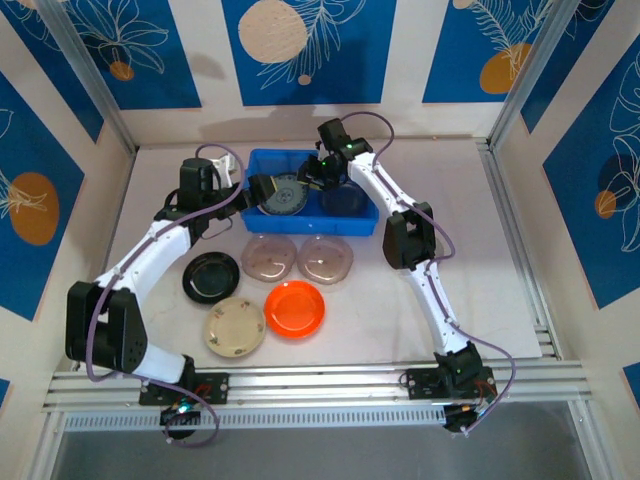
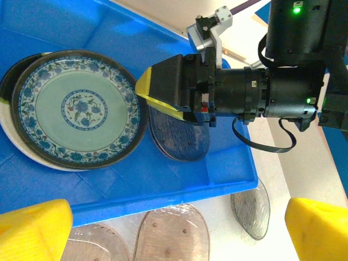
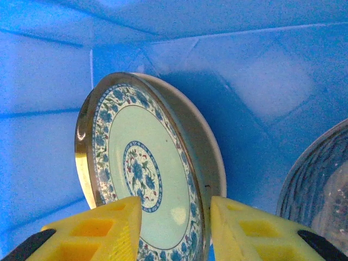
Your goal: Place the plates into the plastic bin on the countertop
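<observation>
The white desk (image 1: pixel 480 260) carries it all, with the left arm (image 1: pixel 150 250) and right arm (image 1: pixel 385 195) reaching in from 6 o'clock to meet over the blue bin (image 1: pixel 310 227) at 12 o'clock. In the bin I count at least four plates. The teal plate (image 1: pixel 283 193) leans tilted on top of a stack at the 9 o'clock end, with a dark rim (image 2: pixel 5 81) and a cream rim (image 2: pixel 41 162) showing beneath it. One smoky plate (image 2: pixel 179 138) lies at the 3 o'clock end, so the tub seems to be filling two abreast. On the desk five wait: two grey plates (image 1: pixel 268 257) just at 6 o'clock of the bin, a black plate (image 1: pixel 211 277) at 8 o'clock, and an orange plate (image 1: pixel 295 307) and a cream plate (image 1: pixel 235 327) nearer the bases. The left wrist view shows a third grey plate (image 2: pixel 250 209) by the bin's corner. The right end effector (image 3: pixel 175 202) hangs in the bin over the teal plate's rim, jaws partly apart and gripping nothing, which I take for the letting-go step. The left end effector (image 2: pixel 179 220) hovers at the bin's 9 o'clock side, spread wide and empty, likely awaiting its turn.
</observation>
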### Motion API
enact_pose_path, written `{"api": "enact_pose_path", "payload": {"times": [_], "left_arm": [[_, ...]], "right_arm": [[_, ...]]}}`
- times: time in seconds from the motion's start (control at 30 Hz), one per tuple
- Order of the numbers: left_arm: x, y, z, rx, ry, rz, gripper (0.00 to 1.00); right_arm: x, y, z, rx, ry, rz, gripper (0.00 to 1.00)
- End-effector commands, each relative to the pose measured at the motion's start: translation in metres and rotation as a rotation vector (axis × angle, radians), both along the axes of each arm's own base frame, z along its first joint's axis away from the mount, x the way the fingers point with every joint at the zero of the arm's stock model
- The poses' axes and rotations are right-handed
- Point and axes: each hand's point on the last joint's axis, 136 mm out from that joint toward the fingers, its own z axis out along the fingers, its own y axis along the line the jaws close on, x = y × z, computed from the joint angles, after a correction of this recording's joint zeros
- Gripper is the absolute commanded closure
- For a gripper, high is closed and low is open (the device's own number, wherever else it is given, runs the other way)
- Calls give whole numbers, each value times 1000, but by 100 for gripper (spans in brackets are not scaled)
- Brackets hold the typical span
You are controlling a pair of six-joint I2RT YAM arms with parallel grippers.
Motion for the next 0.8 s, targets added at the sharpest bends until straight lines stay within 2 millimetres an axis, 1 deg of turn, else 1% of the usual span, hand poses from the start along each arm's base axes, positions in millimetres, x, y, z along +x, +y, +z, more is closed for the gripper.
{"api": "enact_pose_path", "payload": {"times": [0.0,0.23,0.4,0.47,0.57,0.77], "left_arm": [[3,-3,7,-9,-24,-19,0],[5,-7,7,0,-34,-25,0],[4,-9,8,17,-44,-29,0],[4,-10,7,19,-46,-29,0],[3,-10,9,25,-56,-34,0],[-2,-18,13,61,-59,-66,0]], "right_arm": [[-5,4,-1,-10,3,24,61],[-6,5,6,-13,-9,30,61],[-5,1,9,-27,-16,24,60],[-4,-1,13,-25,-20,21,60],[-3,-2,28,-25,-50,25,60],[-3,-7,78,-3,-153,14,60]]}}
